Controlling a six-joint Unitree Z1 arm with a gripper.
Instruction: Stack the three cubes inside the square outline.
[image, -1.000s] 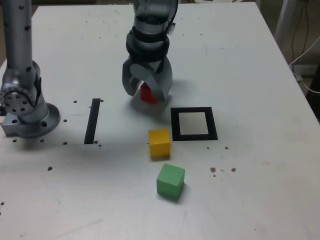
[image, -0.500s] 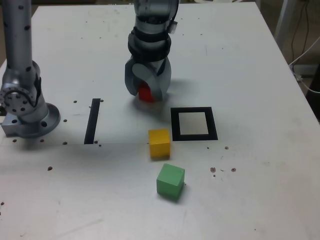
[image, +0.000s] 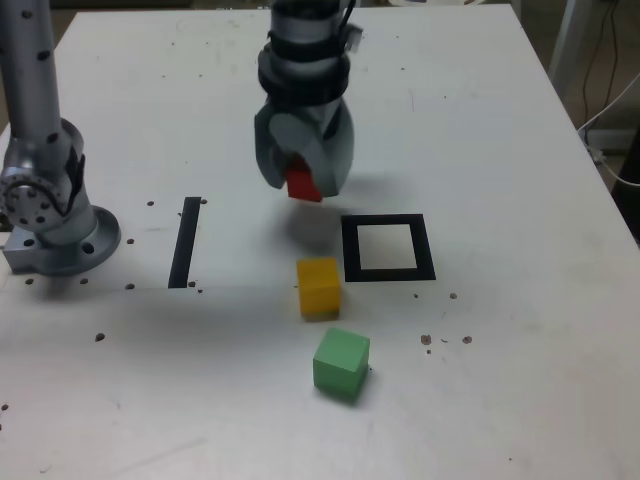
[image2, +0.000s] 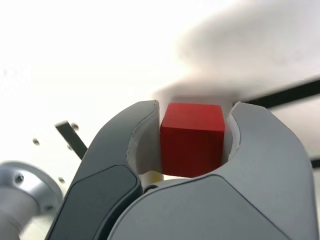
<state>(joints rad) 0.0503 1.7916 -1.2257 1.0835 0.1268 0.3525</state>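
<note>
Nearest in the exterior view, the green cube sits on the desk, farthest of the cubes from its far edge. Beyond it is the yellow cube, near the square outline, which lies closer to the desk's right edge. Farther back, the tool grasps the red cube, raised above the desk.

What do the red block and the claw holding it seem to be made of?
The red cube looks like painted wood or matte plastic: even colour, crisp edges, no grain visible. The gripper seems to be dull grey plastic, perhaps 3D-printed, going by its smooth, shine-free shells and the slightly rough rims along the jaws.
</note>
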